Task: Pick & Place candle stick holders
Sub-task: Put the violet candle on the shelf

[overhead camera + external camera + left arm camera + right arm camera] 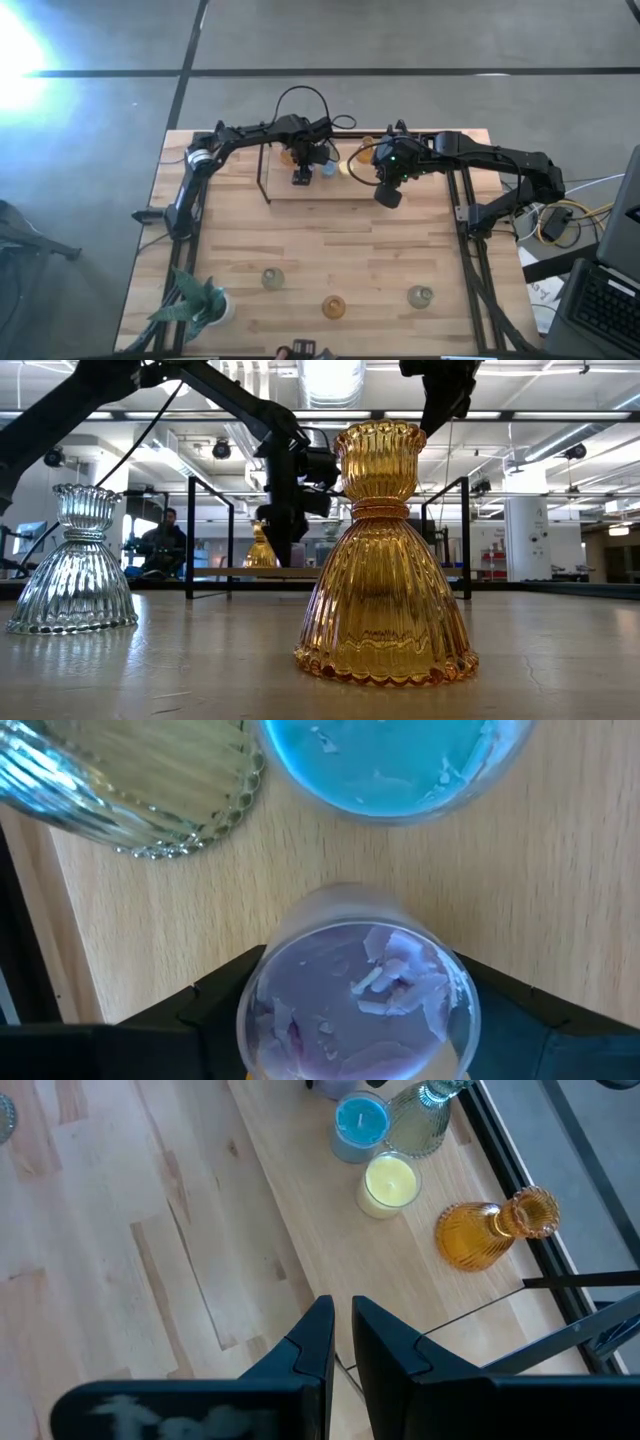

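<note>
We are viewing the left gripper [350, 1020] straddling a purple candle holder [358, 995] on the rear shelf [560, 890], jaws spread, apparently not clamping. It is glass (rigid, slick, breakable): grip the straight wall. The right gripper [342, 1342] is hovering closed, empty.

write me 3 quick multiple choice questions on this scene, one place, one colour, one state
1. Where is the plant?
A. table corner on the left arm's side
B. on the rack
C. under the right arm

2. What colour is the middle holder of the three off the rack?
A. blue
B. amber
C. purple

3. How are the right gripper's jaws?
A. wide open
B. shut on a yellow candle
C. shut, empty

Key: 1 A, the plant stands at that corner. 2 B, the middle holder is amber. 3 C, the right gripper hangs closed over bare wood.
</note>
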Robot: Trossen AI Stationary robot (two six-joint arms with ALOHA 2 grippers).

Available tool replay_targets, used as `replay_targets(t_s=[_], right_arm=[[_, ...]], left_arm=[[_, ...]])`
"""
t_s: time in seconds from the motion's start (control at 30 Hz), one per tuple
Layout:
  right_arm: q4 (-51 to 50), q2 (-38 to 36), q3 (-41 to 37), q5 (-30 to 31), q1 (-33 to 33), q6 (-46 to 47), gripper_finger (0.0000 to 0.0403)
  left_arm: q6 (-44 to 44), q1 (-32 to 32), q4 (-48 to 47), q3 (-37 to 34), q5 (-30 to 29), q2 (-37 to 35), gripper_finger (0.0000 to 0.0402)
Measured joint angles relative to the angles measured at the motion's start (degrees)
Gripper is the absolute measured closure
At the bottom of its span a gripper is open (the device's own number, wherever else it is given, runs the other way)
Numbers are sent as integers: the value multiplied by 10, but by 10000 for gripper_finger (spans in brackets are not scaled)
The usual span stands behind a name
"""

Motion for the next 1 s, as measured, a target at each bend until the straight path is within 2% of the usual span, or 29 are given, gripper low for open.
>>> replay_targets(t_s=[0.37, 1.0], right_arm=[[0, 0, 0, 0, 0, 7, 369], [0, 0, 0, -1, 0, 11, 369]], left_arm=[[-14, -1, -11, 0, 4, 0, 87], [-10, -4, -18, 1, 7, -3, 85]])
